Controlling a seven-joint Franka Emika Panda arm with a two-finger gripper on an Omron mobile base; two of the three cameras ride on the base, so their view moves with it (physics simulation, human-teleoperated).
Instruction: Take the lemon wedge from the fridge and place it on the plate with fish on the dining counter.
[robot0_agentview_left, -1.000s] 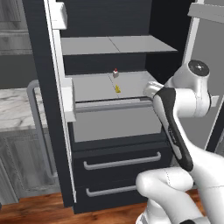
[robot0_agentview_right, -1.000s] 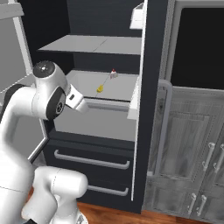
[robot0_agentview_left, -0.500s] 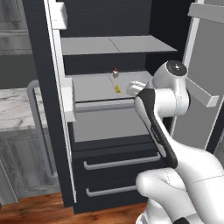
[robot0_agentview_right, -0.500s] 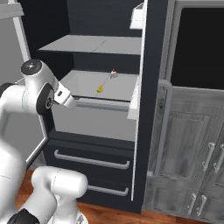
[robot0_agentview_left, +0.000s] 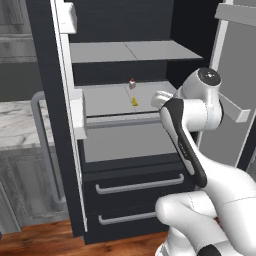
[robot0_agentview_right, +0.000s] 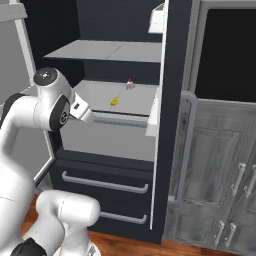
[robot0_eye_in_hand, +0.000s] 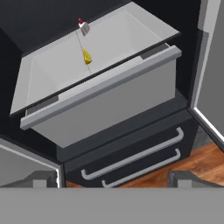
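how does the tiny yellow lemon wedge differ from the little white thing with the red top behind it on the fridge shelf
The tiny yellow lemon wedge is all yellow; the small white red-topped item is two-coloured. The wedge lies nearer the light grey shelf's front edge, the white item further back. Both are very small and sit apart on that shelf.

The tall dark charcoal fridge (robot0_agentview_left: 47, 125) is cut off by the top edge in both base views. The tiny yellow lemon wedge (robot0_eye_in_hand: 86, 56) is too small to show its shape; the small red-topped white object (robot0_eye_in_hand: 83, 27) behind it is too small to identify.
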